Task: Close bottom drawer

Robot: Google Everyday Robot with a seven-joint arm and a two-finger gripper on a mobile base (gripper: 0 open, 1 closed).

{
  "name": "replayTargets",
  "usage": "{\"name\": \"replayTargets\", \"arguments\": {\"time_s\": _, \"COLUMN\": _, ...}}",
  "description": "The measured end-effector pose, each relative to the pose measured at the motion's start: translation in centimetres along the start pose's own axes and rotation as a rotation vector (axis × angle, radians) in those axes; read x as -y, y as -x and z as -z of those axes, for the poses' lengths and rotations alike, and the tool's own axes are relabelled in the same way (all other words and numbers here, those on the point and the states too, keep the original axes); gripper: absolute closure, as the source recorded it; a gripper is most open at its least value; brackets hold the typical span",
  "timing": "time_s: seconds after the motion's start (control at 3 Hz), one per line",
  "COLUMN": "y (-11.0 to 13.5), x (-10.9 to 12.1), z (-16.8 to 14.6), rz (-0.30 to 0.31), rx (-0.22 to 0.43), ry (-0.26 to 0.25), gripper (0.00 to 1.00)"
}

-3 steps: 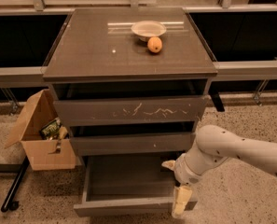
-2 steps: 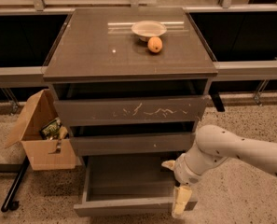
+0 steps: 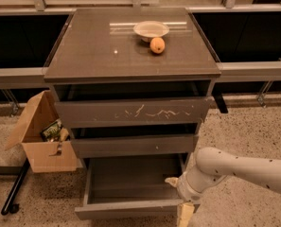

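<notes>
The bottom drawer [image 3: 130, 208] is the lowest of the cabinet's three dark grey-brown drawers. It is pulled far out, and its empty inside shows from above. Its plain flat front runs along the bottom of the camera view. My gripper [image 3: 181, 207] is at the drawer's front right corner, at the end of my white arm, which comes in from the right. One pale finger [image 3: 184, 215] hangs down past the drawer front. A second pale tip [image 3: 172, 180] pokes over the drawer's right side.
The top drawer [image 3: 133, 111], with white scratch marks, and the middle drawer [image 3: 134, 144] stand slightly out. A bowl [image 3: 151, 30] and an orange [image 3: 157, 45] sit on the cabinet top. An open cardboard box [image 3: 43, 141] and a black pole [image 3: 14, 189] are on the floor at the left.
</notes>
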State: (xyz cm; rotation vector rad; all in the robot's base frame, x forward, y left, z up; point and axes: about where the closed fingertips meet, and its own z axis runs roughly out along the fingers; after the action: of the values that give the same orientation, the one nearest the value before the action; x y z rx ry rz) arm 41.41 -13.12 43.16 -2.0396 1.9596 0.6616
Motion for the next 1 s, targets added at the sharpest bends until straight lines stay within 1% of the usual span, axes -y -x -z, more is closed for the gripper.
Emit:
{"name": "replayTargets", "arguments": {"time_s": 0.33, "y": -3.6, "x": -0.1, "z": -4.0, "rz": -0.038, "rx": 0.054, "ry": 0.017, "gripper": 0.0}}
{"name": "replayTargets", "arguments": {"time_s": 0.67, "y": -6.9, "x": -0.4, "z": -8.2, "rz": -0.091, "rx": 0.129, "ry": 0.05, "gripper": 0.18}}
{"name": "replayTargets", "arguments": {"time_s": 1.0, "y": -8.8, "x": -0.5, "z": -12.0, "rz": -0.121, "rx": 0.193, "ry": 0.092, "gripper": 0.41}}
